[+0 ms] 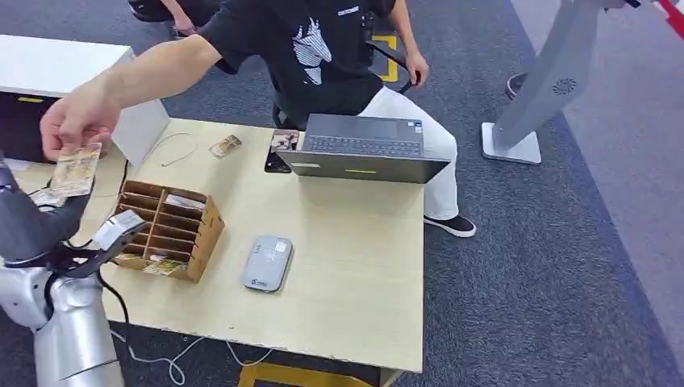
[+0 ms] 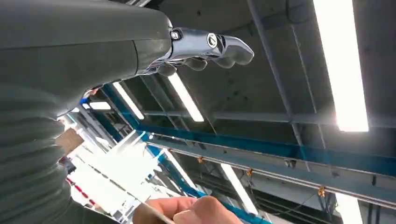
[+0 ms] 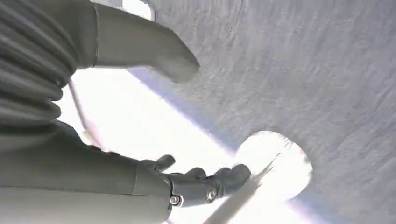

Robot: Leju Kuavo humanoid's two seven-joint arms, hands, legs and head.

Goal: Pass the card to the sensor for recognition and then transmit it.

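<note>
Clearly, the card is pinched by a person's hand off the far left corner of the worktop, just above the raised left arm. The left hand is seen in its wrist view with fingers spread and nothing held. The right hand is seen in its wrist view with fingers held out straight; whether anything is held cannot be told. On the worktop, a grey sensor lies just right of a cardboard organizer, and an open laptop sits at the far edge.
</note>
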